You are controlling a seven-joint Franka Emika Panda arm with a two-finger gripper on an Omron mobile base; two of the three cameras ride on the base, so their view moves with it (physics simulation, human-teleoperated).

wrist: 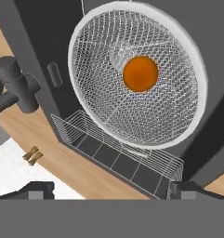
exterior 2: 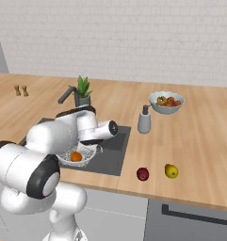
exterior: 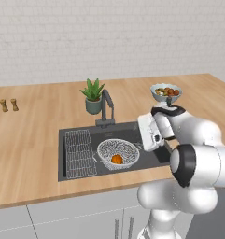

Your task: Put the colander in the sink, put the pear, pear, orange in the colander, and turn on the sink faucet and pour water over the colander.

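Orange (wrist: 140,74) inside colander (wrist: 104,102)

— Any writing to read anywhere: labels, brands, numbers, signs?

— None. The small grey pump bottle (exterior 2: 144,121) on the wooden tabletop (exterior 2: 195,141) has a plain body with no label.

— What about the pale round fruit bowl (exterior: 166,93) far right of the dark grey rectangular sink (exterior: 132,128)?

— Plain as well, no print on its side.

— And the white brick wall (exterior: 109,37) at the far side?

— Bare bricks only, no sign. The round white wire-mesh colander (wrist: 136,79) carries no mark either.
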